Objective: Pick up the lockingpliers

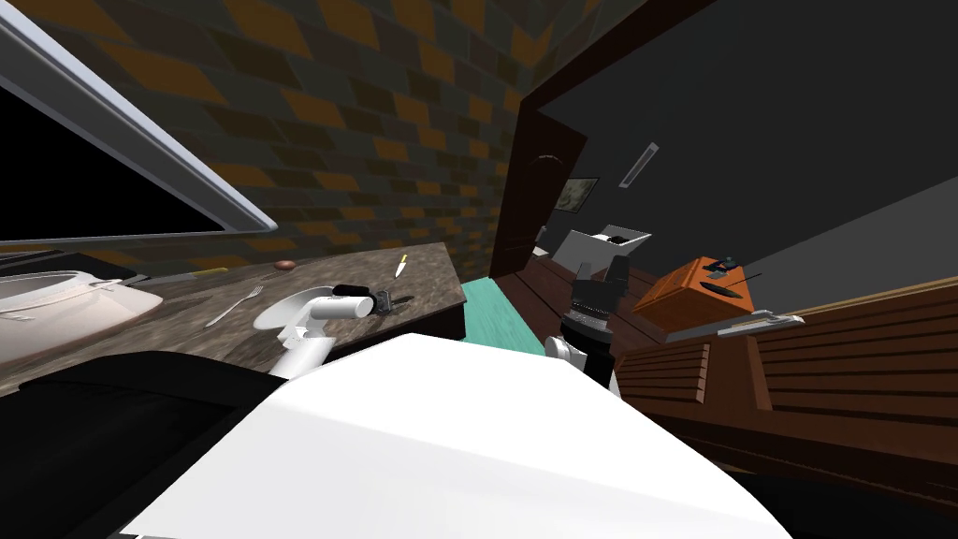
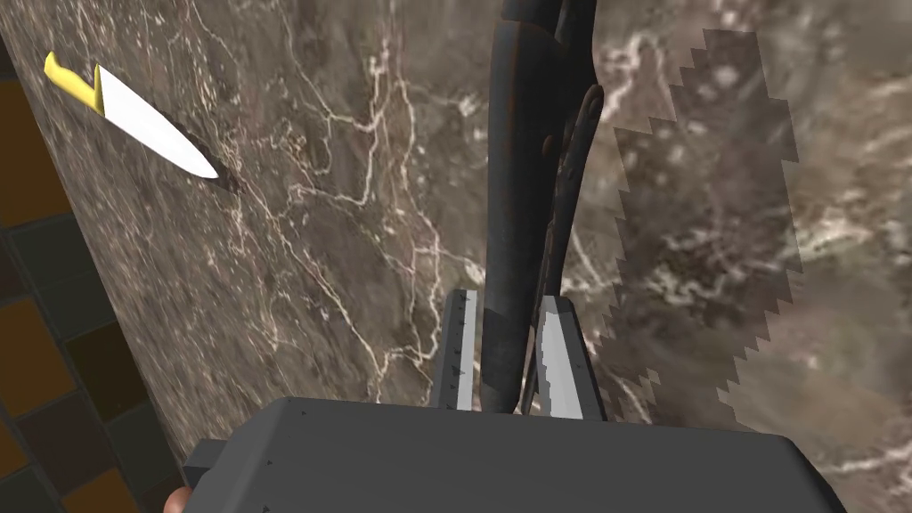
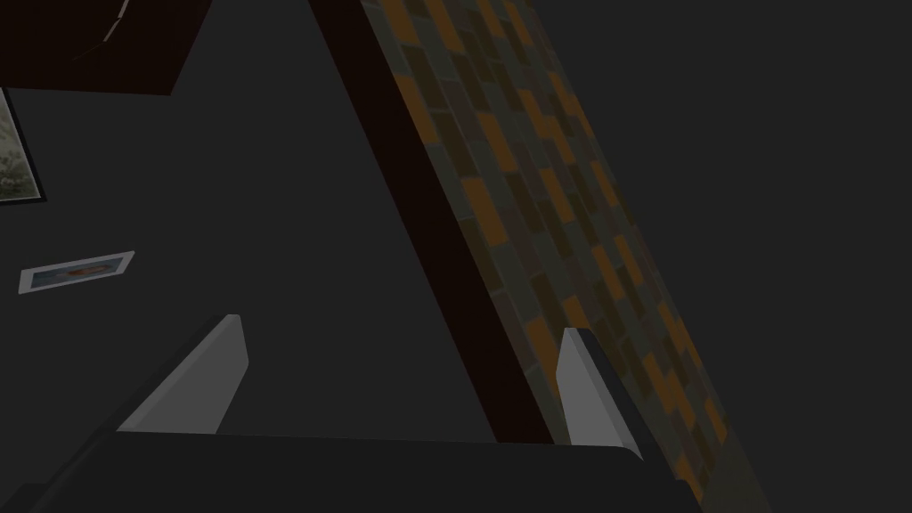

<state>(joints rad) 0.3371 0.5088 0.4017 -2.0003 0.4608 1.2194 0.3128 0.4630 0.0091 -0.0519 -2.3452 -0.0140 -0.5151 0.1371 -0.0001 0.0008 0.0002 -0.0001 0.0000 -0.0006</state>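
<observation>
Marbled countertop (image 2: 338, 267), dark pliers (image 2: 517, 160) pinched in left end effector (image 2: 509, 298) (right end effector (image 3: 403, 328) spread)

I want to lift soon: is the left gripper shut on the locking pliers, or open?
Shut. The fingers of the left gripper press both sides of the dark locking pliers, close together.

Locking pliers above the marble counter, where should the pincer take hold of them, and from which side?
Take the locking pliers by the long dark handle, from above, squeezing across its narrow width. They are held up off the counter by the handle; the left pincer is shut on it that way.
</observation>
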